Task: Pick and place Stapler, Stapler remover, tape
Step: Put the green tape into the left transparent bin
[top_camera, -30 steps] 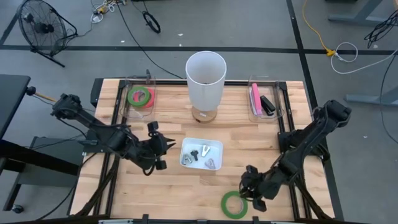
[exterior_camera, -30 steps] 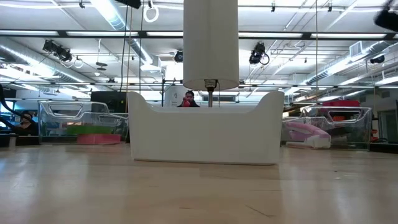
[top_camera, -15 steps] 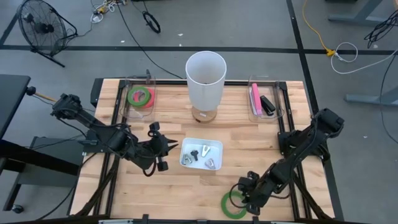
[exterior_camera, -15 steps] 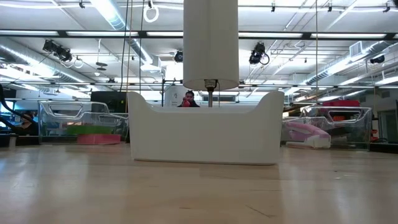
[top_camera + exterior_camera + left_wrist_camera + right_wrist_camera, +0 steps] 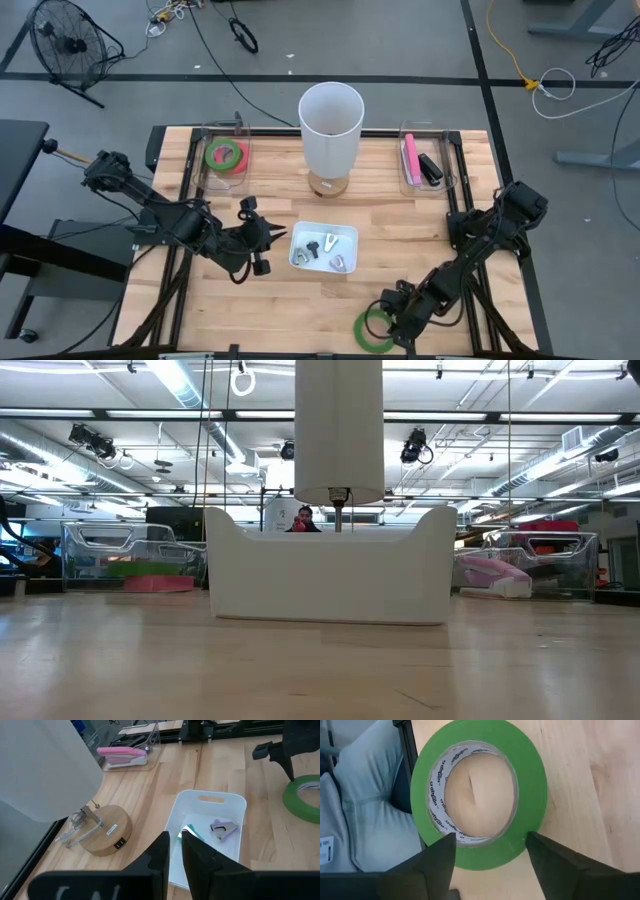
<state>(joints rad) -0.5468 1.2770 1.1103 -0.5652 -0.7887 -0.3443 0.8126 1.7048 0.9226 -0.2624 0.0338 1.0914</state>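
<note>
At left, the left tool (image 5: 262, 243), fingers slightly apart, waits beside the white tray (image 5: 347, 233). At right, near the tabletop's front edge, the right tool (image 5: 389, 311), fingers apart, straddles the green tape (image 5: 480, 795). Likely step: grasping the tape; closing comes next.

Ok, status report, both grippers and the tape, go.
Right gripper open, straddling green tape roll at table's near edge. Left gripper slightly open, empty, beside white tray. Nothing in the way.

- Only print we can read is "craftzilla", repeated round the white inner core of the green tape roll (image 5: 479, 795).
</note>
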